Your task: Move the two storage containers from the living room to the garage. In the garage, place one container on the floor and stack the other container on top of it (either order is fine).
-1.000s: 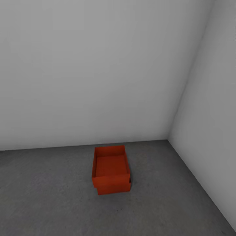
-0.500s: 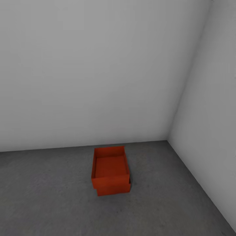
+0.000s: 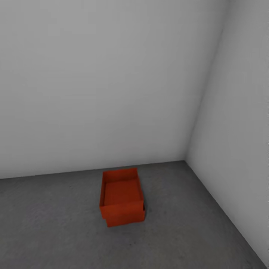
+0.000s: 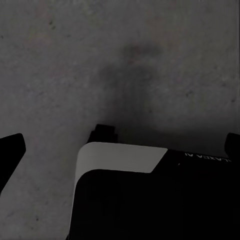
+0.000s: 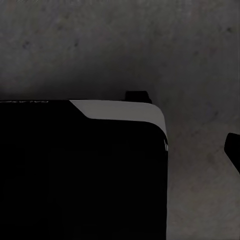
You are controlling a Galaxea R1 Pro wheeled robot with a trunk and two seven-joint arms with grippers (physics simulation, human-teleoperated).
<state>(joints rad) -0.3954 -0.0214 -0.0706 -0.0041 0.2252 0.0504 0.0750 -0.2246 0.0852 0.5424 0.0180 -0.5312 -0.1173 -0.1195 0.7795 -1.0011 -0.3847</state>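
The two storage containers stand stacked on the dark grey concrete floor [image 3: 56, 224] of the garage, close to the back wall. The upper container [image 3: 121, 191] is red-orange and open-topped, and it sits slightly off-square on the lower container [image 3: 126, 218], of which a strip of front wall shows. Both arms hang far from the stack, over bare floor. My left gripper [image 4: 120, 150] is open, with dark fingertips [image 4: 10, 152] at either edge of the left wrist view. In the right wrist view one fingertip [image 5: 233, 149] shows far out to the side, with nothing held.
Pale grey walls meet in a corner [image 3: 185, 160] to the right of the stack; the right wall [image 3: 239, 157] runs toward me. My own dark base with a white panel [image 4: 122, 157] [image 5: 120, 109] shows under both wrist cameras.
The whole head picture has shifted a little left and down, so the camera has moved. The stacked containers keep their place by the wall.
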